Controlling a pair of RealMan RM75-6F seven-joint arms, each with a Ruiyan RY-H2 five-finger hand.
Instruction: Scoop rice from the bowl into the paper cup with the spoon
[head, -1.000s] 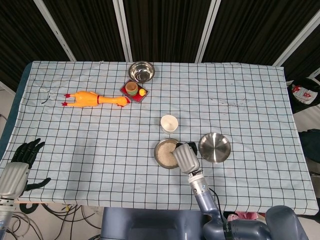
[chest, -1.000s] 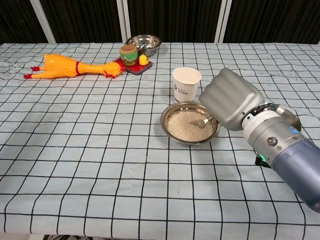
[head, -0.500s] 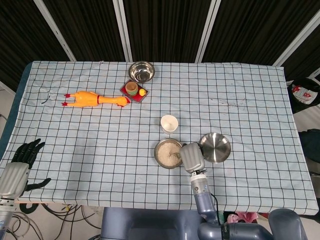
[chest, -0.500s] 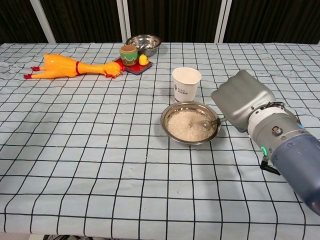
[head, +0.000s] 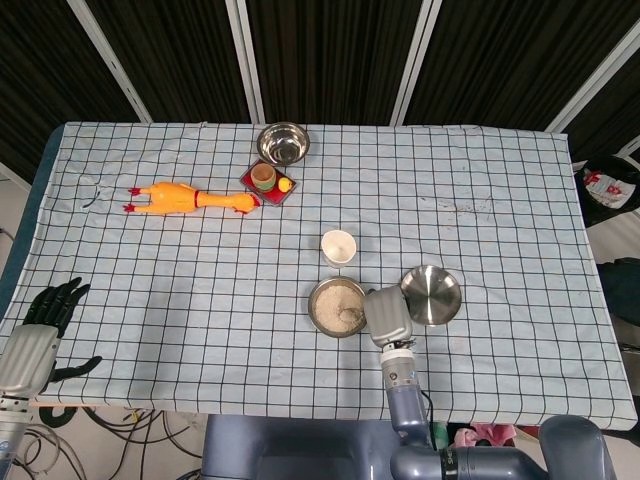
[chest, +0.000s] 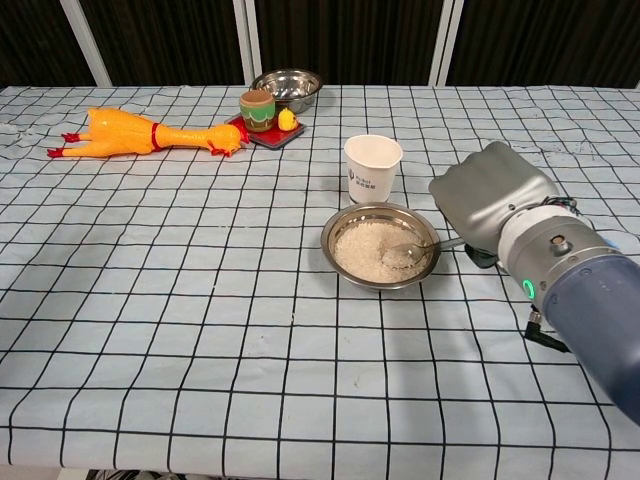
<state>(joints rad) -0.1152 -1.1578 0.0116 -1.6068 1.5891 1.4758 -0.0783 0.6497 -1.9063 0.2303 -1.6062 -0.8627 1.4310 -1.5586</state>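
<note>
2 hands show, and only the right hand is at work: it holds the spoon by its handle, though the fingers are hidden behind the hand's back. The spoon's tip sits in the rice of the bowl, likely angled to gather a load. Just beyond stands the paper cup, conveniently close for tipping. At the table edge, the left hand idles, fingers apart, holding nothing.

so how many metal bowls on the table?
3. One holding rice, just in front of the paper cup; an empty one to its right, partly behind the right hand; one at the far edge, behind the red tray. None appear hidden.
</note>
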